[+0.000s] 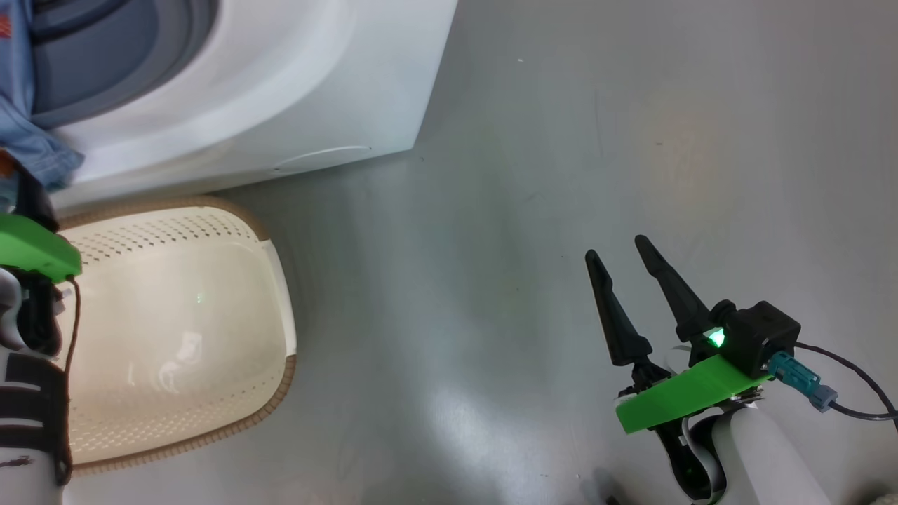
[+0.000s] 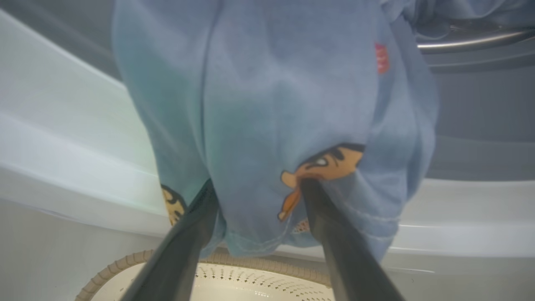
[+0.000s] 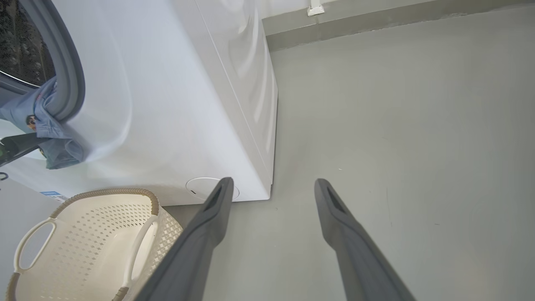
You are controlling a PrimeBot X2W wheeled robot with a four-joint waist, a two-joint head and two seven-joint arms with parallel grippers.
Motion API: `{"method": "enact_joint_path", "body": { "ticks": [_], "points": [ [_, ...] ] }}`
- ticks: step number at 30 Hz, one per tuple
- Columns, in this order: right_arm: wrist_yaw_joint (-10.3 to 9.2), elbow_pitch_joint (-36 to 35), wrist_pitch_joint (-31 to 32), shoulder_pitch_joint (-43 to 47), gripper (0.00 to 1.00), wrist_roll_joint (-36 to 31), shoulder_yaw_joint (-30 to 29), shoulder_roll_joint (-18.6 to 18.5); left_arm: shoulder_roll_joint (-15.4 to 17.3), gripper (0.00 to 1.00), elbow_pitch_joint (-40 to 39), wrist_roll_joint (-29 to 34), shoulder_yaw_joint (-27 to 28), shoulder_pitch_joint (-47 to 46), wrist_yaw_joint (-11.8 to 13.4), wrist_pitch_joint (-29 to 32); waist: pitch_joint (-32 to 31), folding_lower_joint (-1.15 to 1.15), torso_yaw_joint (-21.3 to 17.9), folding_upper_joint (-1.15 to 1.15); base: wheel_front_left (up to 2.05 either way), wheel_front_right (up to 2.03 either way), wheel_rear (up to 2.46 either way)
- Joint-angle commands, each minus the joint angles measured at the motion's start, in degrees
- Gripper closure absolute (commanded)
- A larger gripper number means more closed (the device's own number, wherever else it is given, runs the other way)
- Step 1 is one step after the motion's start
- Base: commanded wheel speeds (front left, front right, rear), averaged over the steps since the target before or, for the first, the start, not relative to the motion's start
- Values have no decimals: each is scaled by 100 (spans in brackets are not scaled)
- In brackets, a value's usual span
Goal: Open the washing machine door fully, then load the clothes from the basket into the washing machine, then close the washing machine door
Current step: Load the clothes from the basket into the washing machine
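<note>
The washer (image 3: 175,104) stands on the floor (image 1: 631,140). Just before it sits the basket (image 1: 175,330). My left end effector (image 2: 255,188) is open around the blue clothes (image 2: 271,104) draped over the washer's ring. My right end effector (image 1: 621,270) hovers open, well apart from the washer.

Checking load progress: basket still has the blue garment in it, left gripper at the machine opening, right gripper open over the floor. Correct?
Not quite. The basket is empty in the right wrist view; the blue garment hangs over the washing machine opening's rim, between the left gripper fingers. The right gripper is open over the floor, as you said.
</note>
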Motion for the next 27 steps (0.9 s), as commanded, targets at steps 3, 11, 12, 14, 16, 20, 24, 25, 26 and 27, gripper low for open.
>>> {"method": "enact_joint_path", "body": {
  "ticks": [3,11,12,14,16,20,24,25,26,27],
  "points": [
    [9,-128,-27,36,0,-25,78,25,317,80,-39,-130,20,-186,-43,-208,69,0,-38,0,0,0,0],
    [9,-84,-27,39,0,-42,32,48,387,100,-185,-600,-644,-171,-61,-440,-24,0,36,0,0,0,0],
    [9,-77,-27,46,0,-49,29,49,406,100,-222,-654,-713,-131,-61,-463,-60,0,53,0,0,0,0],
    [9,-58,-27,70,0,-55,15,50,472,100,-312,-647,-831,-46,-61,-508,-137,0,90,0,0,0,0],
    [9,-35,-27,98,0,-56,6,50,495,100,-446,-649,-855,34,-61,-535,-221,0,125,0,0,0,0],
    [9,14,-27,148,0,-38,35,37,518,100,-914,-528,-766,213,-44,-551,-387,0,166,0,0,0,0],
    [9,64,-27,183,0,-12,77,32,488,100,-1361,-386,-690,379,-1,-553,-509,0,167,0,0,0,0],
    [9,74,-27,187,0,-7,85,30,476,100,-1437,-369,-682,387,2,-553,-537,0,165,0,0,0,0],
    [9,82,-27,194,0,0,94,30,486,100,-1491,-320,-705,389,11,-553,-561,0,161,0,0,0,0],
    [9,89,-27,200,0,5,105,28,475,100,-1518,-320,-713,372,11,-553,-577,0,155,0,0,0,0]
  ]
}}
